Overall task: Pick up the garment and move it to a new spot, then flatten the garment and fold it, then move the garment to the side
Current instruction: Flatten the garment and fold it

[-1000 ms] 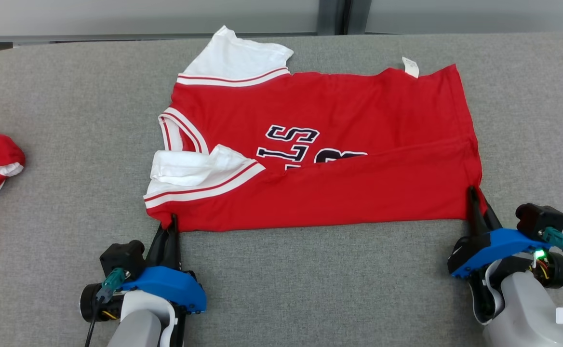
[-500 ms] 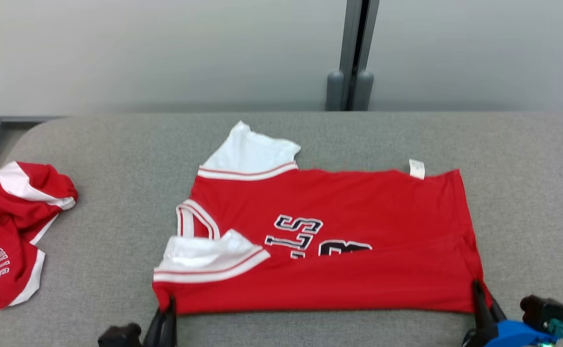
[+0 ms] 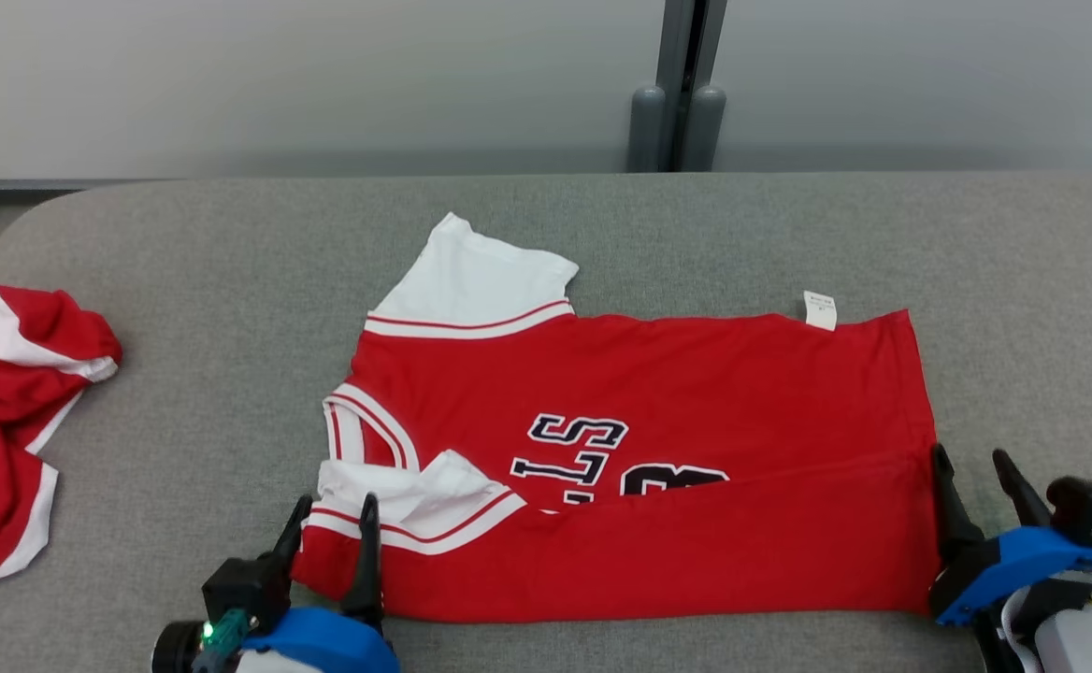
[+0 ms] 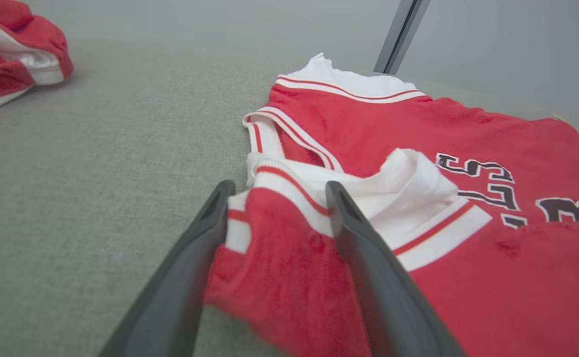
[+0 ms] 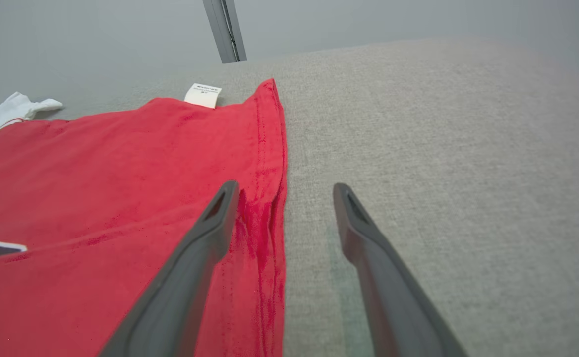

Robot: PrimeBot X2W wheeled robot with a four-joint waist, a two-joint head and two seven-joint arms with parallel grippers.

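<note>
While the red garment (image 3: pixel 658 393) lies spread across the middle of the grey surface (image 3: pixel 181 262), its near side folded over the dark lettering (image 3: pixel 576 432), we have both pincers parted at its near corners. Our left gripper (image 3: pixel 336 507) stands with fingers apart around the bunched corner by the white sleeve (image 3: pixel 406 495). Our right gripper (image 3: pixel 969 455) is spread too, one finger over the hem (image 3: pixel 922 411), the other over bare surface. Well apart, a crumpled jersey (image 3: pixel 13 393) sits at the left edge.

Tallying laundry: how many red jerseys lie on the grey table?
2. The spread jersey lies mid-table; the crumpled jersey sits at the left edge, cut off by the frame, so more could be hidden.
</note>
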